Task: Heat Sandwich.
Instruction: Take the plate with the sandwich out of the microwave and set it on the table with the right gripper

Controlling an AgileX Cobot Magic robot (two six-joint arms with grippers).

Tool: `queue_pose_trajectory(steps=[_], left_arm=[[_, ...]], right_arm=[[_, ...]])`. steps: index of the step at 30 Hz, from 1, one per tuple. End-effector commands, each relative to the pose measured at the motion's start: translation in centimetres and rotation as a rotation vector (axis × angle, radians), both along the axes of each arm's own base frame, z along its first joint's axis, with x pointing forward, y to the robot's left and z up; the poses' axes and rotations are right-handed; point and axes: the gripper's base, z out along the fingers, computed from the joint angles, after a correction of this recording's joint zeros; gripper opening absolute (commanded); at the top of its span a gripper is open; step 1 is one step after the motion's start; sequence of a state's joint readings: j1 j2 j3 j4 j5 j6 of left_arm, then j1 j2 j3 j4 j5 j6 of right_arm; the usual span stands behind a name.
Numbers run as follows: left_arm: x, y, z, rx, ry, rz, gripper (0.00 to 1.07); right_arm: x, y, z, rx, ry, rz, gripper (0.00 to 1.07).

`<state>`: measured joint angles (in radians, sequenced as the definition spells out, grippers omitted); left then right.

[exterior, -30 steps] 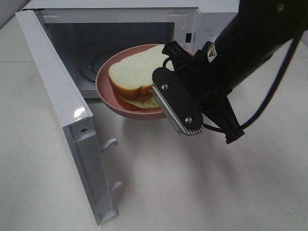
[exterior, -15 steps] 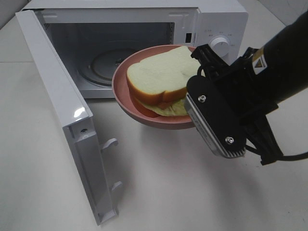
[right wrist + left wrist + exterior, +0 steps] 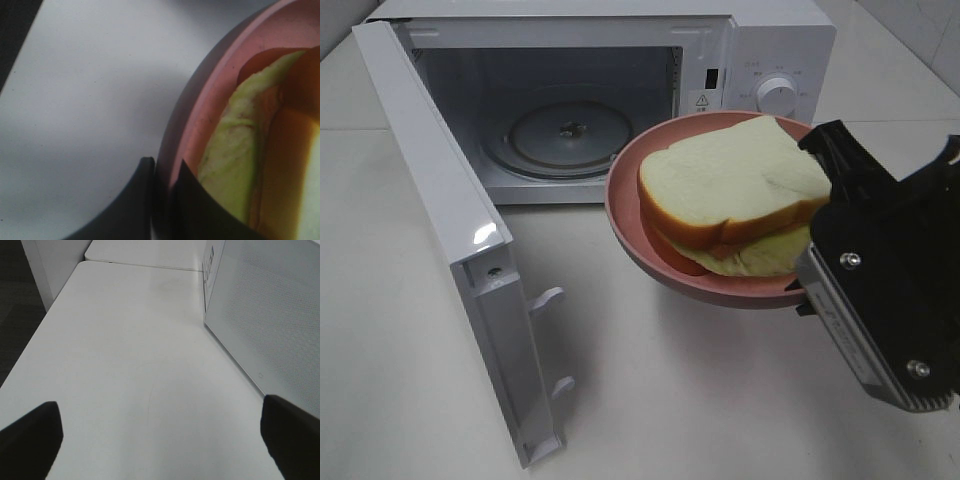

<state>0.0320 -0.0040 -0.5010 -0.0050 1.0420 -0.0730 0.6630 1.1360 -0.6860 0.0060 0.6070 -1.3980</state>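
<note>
One sandwich point(image 3: 735, 195) sits on the pink plate point(image 3: 630, 215), right end effector point(image 3: 162, 172) clamped on its rim, outside the open microwave point(image 3: 570, 90). We judge moving the plate away next; left end effector point(image 3: 160, 440) spread, idle.

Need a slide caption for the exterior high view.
Right gripper holds pink plate with sandwich above the table, outside the open microwave.

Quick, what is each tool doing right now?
Left tool: open, holding nothing.
Right tool: closed on the rim of the pink plate carrying the sandwich.
</note>
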Motion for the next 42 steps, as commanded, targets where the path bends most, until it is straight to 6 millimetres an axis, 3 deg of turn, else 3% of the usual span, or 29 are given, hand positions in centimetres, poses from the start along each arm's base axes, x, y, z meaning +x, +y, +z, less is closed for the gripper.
queue_pose_trajectory(steps=[1, 19, 26, 33, 42], left_arm=[[-0.3, -0.1, 0.0, -0.007, -0.028, -0.002, 1.03], [-0.3, -0.1, 0.0, -0.007, -0.028, -0.002, 1.03], [-0.3, -0.1, 0.0, -0.007, -0.028, -0.002, 1.03], [-0.3, -0.1, 0.0, -0.007, -0.028, -0.002, 1.03], [-0.3, -0.1, 0.0, -0.007, -0.028, -0.002, 1.03]], right_arm=[[-1.3, -1.0, 0.5, 0.024, -0.016, -0.021, 0.00], [-4.0, -4.7, 1.0, 0.014, -0.041, -0.249, 0.00], [-3.8, -5.2, 1.1, 0.019, -0.043, -0.393, 0.00], [-3.2, -6.2, 1.3, 0.067, -0.084, -0.658, 0.00], [-2.9, -6.6, 1.5, 0.133, -0.100, -0.835, 0.00]])
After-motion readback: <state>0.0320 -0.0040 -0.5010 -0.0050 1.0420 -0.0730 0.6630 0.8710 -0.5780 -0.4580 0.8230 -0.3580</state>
